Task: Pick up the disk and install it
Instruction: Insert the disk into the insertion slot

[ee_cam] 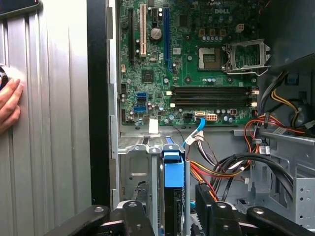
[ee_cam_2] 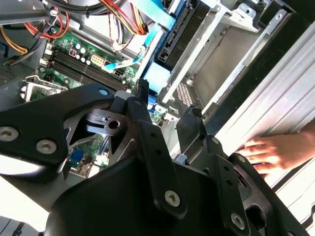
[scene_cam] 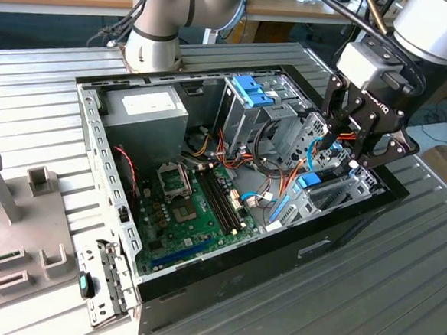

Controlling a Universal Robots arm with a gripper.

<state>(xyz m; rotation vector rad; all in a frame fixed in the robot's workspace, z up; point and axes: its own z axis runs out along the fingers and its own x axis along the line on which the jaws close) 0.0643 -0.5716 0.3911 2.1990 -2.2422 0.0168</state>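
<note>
Now, arm (scene_cam: 433,29): I see it angled down over the case (scene_cam: 224,267) (drive-bay end).
Fingers (ee_cam_2: 147,128): spread, flanking the disk (ee_cam: 173,172).

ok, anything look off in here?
A person's hand lies on the table right beside the open case, near the gripper. The CPU socket is also empty, its frame flipped open.
</note>
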